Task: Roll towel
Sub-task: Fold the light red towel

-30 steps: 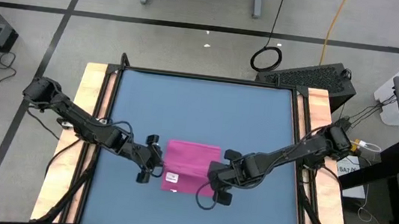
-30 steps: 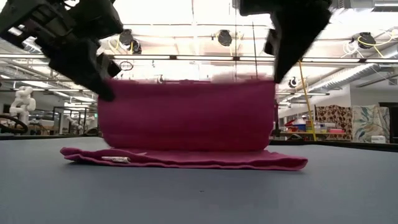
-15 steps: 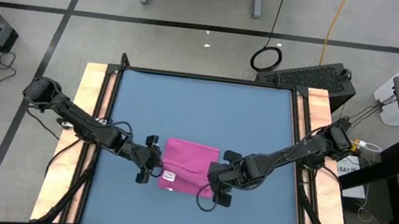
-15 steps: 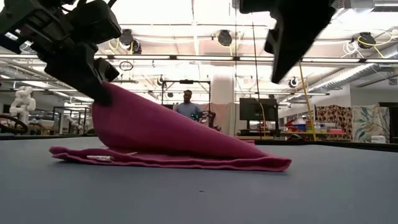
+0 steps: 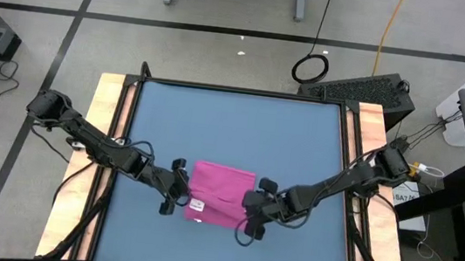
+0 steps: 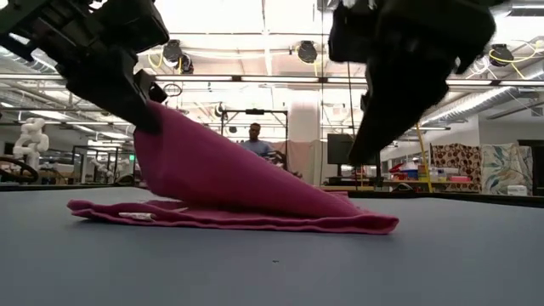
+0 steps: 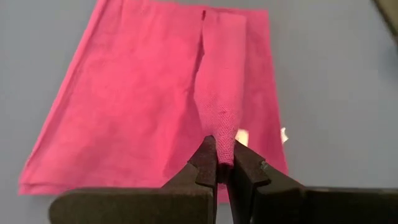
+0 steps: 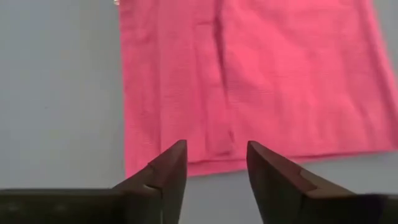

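Magenta-pink soft fabric towel is being held up by one corner, pinched between the left gripper's closed fingers. The right gripper is being kept above the towel's opposite edge, fingers spread and empty.

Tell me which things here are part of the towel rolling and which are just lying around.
Job:
- magenta towel
- left end effector, pinching a towel corner
- right end effector, open over the towel edge

Lying about:
- cable loop on the floor
- person far behind the table
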Robot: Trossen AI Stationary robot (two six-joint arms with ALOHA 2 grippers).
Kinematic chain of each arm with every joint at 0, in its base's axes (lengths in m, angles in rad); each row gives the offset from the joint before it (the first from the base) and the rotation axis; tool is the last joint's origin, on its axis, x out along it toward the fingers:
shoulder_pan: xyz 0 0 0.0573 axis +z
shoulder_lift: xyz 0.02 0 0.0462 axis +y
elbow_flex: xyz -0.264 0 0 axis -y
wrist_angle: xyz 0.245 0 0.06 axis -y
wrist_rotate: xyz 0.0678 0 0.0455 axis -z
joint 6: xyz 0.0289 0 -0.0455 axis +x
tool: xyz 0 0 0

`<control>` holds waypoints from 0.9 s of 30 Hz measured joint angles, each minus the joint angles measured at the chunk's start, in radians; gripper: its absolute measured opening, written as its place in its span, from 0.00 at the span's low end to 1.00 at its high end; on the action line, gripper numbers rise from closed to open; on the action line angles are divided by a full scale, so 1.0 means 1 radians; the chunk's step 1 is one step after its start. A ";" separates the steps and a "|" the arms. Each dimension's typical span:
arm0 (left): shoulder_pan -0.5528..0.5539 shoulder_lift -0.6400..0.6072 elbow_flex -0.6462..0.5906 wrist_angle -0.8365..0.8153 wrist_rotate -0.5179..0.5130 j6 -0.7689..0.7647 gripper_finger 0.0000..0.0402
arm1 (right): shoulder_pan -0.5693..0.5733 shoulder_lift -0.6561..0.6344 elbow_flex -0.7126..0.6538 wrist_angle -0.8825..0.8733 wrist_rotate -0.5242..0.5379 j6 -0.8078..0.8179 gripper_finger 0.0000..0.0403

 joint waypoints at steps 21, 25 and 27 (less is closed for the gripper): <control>0.000 0.000 0.000 0.038 0.008 0.001 0.05 | -0.033 0.038 -0.181 0.356 -0.067 -0.061 0.37; 0.000 0.000 0.000 0.035 0.007 0.001 0.05 | -0.042 0.083 -0.173 0.376 -0.103 -0.060 0.29; 0.000 0.000 0.000 0.031 0.008 0.002 0.05 | -0.042 0.091 -0.172 0.387 -0.099 -0.061 0.23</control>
